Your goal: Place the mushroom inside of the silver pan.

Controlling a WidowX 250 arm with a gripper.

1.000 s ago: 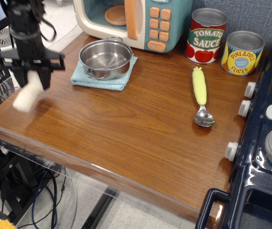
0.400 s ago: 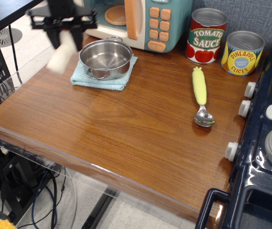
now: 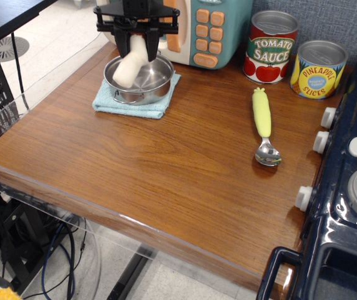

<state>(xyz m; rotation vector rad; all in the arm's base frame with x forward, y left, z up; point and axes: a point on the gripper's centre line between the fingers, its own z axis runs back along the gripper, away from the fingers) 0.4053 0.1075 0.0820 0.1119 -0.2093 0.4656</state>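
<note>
I see the claw [image 3: 138, 41] gripping the mushroom [image 3: 129, 66], stem hanging directly below over the silver pan [image 3: 140, 79].

At the upper left of the frame the hand [image 3: 137, 39] is matte black, a wide crossbar with two narrow, straight black fingers [image 3: 121, 42] beneath.

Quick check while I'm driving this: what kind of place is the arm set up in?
Most likely a toy kitchen mock-up in a lab. A toy microwave, tomato sauce can and pineapple slices can stand on a wooden counter beside a toy stove; cables hang underneath.
</note>
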